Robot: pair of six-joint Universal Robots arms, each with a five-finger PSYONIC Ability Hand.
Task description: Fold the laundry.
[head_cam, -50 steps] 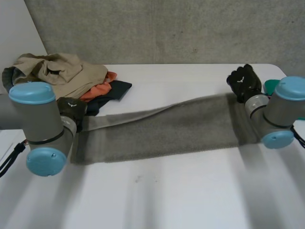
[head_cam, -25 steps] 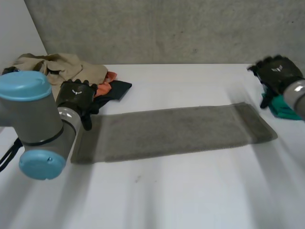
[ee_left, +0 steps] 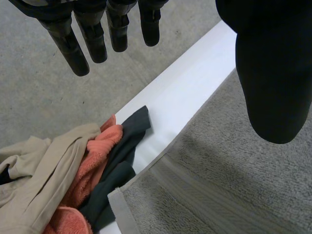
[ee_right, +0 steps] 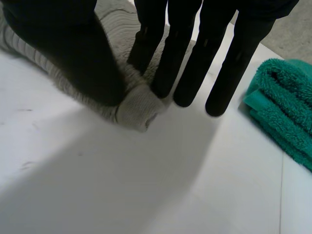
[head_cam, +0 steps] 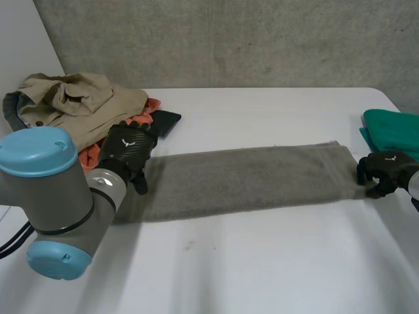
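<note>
Back down on the white bench (head_cam: 262, 261), the right hand (head_cam: 383, 171) pinches a corner of the long grey terry towel (head_cam: 249, 180); the left hand (head_cam: 129, 149) hovers open, a fold likely next.

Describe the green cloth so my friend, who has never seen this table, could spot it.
On the white table, follow the long grey towel to the end where the robot's right hand pinches its corner. Just past that hand lies the green towel. It alone is folded and fluffy teal; the other clothes lie heaped at the far end.
</note>
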